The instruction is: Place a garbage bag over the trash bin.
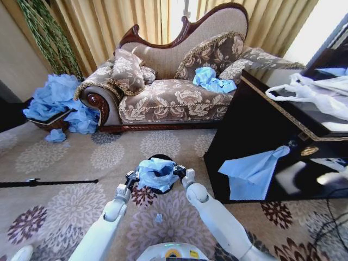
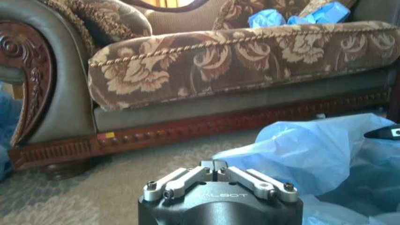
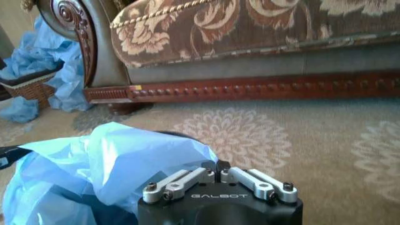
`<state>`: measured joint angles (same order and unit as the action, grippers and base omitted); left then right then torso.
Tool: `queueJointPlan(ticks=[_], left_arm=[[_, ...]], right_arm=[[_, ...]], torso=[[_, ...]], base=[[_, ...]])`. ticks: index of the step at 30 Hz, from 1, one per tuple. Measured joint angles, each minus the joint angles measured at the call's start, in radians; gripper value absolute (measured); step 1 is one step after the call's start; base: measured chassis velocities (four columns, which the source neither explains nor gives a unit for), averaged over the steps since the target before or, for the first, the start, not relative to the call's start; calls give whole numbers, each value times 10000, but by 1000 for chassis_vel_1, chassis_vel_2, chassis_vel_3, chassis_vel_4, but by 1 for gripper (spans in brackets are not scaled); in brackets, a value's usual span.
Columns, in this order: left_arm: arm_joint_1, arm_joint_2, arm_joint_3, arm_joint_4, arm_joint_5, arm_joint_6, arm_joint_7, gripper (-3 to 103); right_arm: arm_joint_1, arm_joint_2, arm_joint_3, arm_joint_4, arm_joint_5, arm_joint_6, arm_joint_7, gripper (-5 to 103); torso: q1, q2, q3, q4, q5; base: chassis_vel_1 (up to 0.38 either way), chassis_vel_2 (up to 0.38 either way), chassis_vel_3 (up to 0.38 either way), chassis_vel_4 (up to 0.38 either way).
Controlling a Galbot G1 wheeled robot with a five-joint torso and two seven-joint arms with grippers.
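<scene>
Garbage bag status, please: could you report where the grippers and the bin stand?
Left gripper and right gripper flank the trash bin. Garbage bag bunched over its rim. Nothing in the way.

I see the garbage bag as thin, crinkled, faintly shiny light-blue plastic. My left claw has matt black housing with brushed silvery metal links. The sofa is woven floral cloth with corded trim over glossy carved dark wood. The carpet looks matt, short-piled.

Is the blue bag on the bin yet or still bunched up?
On it, still bunched: the garbage bag sits crumpled over the trash bin, whose black rim shows beneath.
</scene>
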<state>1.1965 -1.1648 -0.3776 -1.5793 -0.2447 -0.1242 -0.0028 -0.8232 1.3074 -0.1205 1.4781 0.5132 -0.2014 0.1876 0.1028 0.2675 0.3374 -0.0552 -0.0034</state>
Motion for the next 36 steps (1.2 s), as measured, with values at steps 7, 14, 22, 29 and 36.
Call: queueJointPlan(ticks=[7, 14, 22, 29, 36], left_arm=[[-265, 111, 124, -27, -437, 127, 0, 0], [-832, 145, 249, 333, -815, 205, 4, 0], [-1267, -42, 410, 804, -1434, 323, 27, 0], [-1519, -111, 406, 1251, -1747, 365, 93, 0], [-2005, -352, 398, 2086, -2416, 584, 68, 0]], right_arm=[[358, -255, -72, -362, -93, 76, -347, -1], [995, -344, -247, -1065, -177, 221, -872, 0], [1424, -184, -512, -1924, -282, 514, -1457, 0], [1889, 207, -535, -2748, -475, 725, -1814, 0], [2187, 499, -593, -3522, -662, 971, -2186, 0]], torso=[[0, 0, 0, -1, 1], [0, 0, 1, 0, 0], [0, 0, 1, -1, 0], [0, -1, 1, 3, -1], [0, 0, -1, -3, -2]], base=[[0, 0, 0, 0], [0, 0, 0, 0], [0, 0, 0, 0], [0, 0, 0, 0], [0, 0, 0, 0]])
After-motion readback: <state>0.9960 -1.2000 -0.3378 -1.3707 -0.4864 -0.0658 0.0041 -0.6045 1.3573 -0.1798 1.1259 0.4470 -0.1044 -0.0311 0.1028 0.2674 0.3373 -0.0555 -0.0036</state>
